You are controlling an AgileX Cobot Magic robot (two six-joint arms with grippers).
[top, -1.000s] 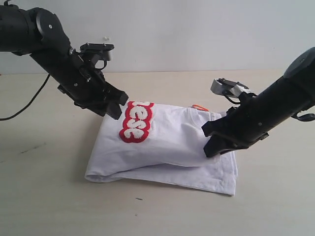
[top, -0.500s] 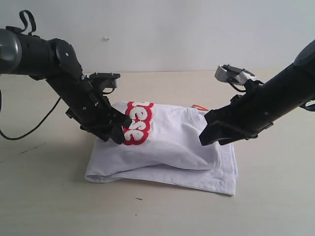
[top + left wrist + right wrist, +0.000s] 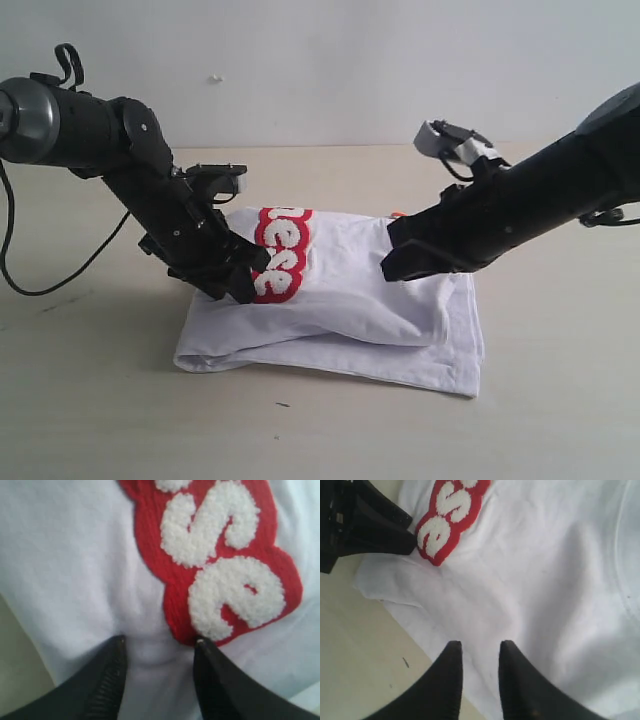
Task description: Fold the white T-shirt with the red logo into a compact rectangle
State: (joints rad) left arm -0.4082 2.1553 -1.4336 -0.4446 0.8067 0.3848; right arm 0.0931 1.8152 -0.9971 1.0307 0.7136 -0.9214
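Observation:
The white T-shirt lies folded in layers on the table, with the end of the red logo showing on its top layer. My left gripper is down on the shirt's left part, just beside the logo's lower end. In the left wrist view this gripper is open, its fingertips pressing into white cloth that bulges between them, next to the logo. My right gripper hovers open over the shirt's right half; its wrist view shows nothing between the jaws of the gripper.
The pale wooden table spreads around the shirt. A black cable trails from the left arm at the left. In the right wrist view the left gripper sits by the logo.
The left gripper came down from above the logo onto the cloth beside its lower end. The right gripper shifted slightly leftward, still over the shirt's right half.

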